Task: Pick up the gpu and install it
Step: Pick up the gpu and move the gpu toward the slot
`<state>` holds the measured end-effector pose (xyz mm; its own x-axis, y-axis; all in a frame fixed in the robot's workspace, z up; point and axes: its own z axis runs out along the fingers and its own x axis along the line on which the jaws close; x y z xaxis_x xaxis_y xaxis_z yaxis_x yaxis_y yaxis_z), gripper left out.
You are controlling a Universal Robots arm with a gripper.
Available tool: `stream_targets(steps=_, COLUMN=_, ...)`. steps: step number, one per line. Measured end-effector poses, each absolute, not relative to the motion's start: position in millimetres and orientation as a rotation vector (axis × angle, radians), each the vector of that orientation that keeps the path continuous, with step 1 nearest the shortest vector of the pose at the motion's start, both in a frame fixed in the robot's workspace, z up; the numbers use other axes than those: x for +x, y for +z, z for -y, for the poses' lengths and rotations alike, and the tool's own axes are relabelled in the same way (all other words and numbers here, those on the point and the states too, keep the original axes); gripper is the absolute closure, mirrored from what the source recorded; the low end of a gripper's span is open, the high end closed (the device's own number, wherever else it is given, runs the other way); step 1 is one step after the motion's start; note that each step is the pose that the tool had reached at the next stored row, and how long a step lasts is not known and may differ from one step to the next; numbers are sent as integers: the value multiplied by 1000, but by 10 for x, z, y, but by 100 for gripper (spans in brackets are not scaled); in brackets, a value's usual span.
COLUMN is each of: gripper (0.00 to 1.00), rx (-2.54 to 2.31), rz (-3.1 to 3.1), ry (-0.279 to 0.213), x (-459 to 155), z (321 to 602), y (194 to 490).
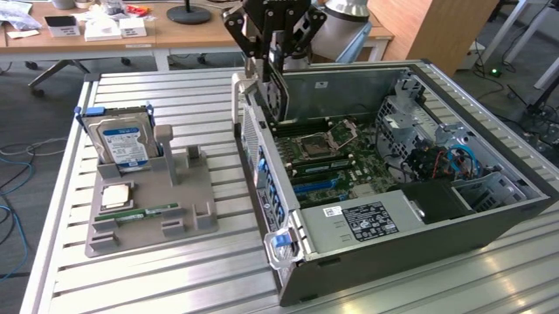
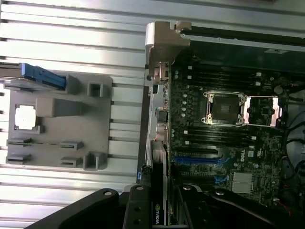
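Observation:
The gpu (image 1: 274, 91) is a thin dark card with a silver end bracket. It hangs on edge from my gripper (image 1: 273, 51), whose black fingers are shut on its upper part. The card hovers above the rear corner of the open computer case (image 1: 502, 154), over the far end of the motherboard (image 1: 336, 157) and not touching it. In the wrist view the gpu (image 2: 159, 171) shows edge-on below my gripper (image 2: 159, 212). It lies along the case's rear wall beside the blue expansion slots (image 2: 198, 160).
A grey parts holder (image 1: 188, 206) sits at the exterior view's left, with a hard drive (image 1: 122, 140) standing in it and a CPU (image 1: 118, 195) lying flat, and a green RAM stick (image 1: 148, 212) standing on its long edge. The power supply (image 1: 362, 219) fills the case's near end. Desks stand behind.

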<state>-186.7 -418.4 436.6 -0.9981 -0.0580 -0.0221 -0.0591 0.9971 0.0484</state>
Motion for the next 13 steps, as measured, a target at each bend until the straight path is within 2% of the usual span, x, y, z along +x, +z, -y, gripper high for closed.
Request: stream_targets(steps=13, gripper=74, rx=-91, rz=-3119, ry=77, x=-1405, z=4184, y=4366)
